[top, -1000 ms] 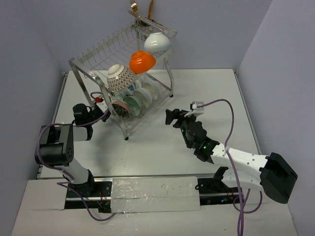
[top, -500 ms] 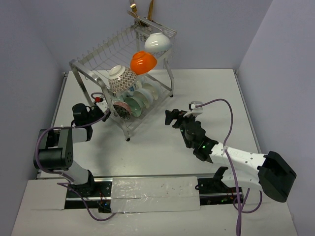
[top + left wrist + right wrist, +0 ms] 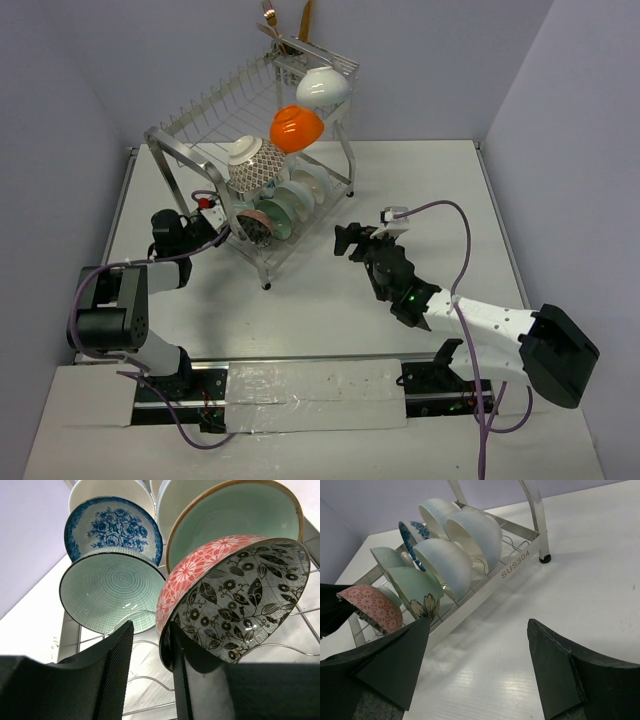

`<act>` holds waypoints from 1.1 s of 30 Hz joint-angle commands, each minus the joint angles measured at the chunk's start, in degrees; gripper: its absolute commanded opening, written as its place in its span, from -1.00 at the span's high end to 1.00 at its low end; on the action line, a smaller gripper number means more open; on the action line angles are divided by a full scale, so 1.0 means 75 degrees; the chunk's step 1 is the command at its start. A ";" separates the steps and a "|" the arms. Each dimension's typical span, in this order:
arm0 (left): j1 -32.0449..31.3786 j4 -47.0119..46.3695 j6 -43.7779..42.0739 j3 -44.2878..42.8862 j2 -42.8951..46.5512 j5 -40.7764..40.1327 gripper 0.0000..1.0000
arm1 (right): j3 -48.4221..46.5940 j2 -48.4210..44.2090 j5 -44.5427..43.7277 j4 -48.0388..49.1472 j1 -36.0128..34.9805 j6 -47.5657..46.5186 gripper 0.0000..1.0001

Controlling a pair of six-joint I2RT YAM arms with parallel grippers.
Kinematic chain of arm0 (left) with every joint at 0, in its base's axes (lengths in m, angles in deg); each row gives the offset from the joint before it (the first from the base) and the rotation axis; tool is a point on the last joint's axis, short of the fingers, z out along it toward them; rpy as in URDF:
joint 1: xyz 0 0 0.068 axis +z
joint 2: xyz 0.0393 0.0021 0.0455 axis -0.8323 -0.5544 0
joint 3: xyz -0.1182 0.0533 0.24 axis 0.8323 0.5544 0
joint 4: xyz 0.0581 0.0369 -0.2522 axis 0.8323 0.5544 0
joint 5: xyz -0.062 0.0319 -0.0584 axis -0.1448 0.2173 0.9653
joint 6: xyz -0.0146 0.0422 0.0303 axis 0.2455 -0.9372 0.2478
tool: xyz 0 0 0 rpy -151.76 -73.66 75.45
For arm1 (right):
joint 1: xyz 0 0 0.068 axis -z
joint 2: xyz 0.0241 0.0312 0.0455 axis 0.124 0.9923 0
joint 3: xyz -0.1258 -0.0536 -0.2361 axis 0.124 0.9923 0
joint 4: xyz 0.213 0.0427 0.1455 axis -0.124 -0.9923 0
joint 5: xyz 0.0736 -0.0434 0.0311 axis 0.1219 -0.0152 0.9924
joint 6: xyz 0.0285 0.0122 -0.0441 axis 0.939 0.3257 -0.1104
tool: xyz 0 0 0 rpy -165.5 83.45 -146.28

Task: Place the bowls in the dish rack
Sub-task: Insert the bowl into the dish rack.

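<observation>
The dish rack (image 3: 166, 141) stands toward the tabletop's (image 3: 300, 312) far-left corner, with bowls (image 3: 296, 128) on both tiers. The left end effector (image 3: 150, 627) straddles the rim of a red-flowered bowl (image 3: 186, 574) on the lower tier. Its fingers (image 3: 117, 670) are parted, the outer one clear of the bowl. The right end effector (image 3: 477, 625) — spread wide, empty — hovers mid-tabletop.

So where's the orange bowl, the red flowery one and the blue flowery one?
orange bowl (image 3: 296, 128): top external view, middle of its orange outer side.
red flowery bowl (image 3: 192, 575): left wrist view, its red patterned outer wall.
blue flowery bowl (image 3: 112, 527): left wrist view, the blue flower print.
</observation>
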 commanded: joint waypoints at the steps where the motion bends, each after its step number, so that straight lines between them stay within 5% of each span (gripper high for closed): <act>1: -0.0239 -0.0615 -0.0581 -0.0137 0.0466 0.0498 0.18 | -0.0234 0.0093 -0.0071 0.0242 0.0055 0.0063 -0.72; 18: -0.0508 -0.0205 -0.0663 -0.0242 0.0759 0.0498 -0.08 | -0.0351 0.0281 -0.0035 0.0195 0.0067 0.0075 -0.72; 33: -0.0848 -0.0006 -0.0615 -0.0113 0.1075 0.0030 -0.51 | -0.0410 0.0398 -0.0035 0.0172 0.0067 0.0052 -0.72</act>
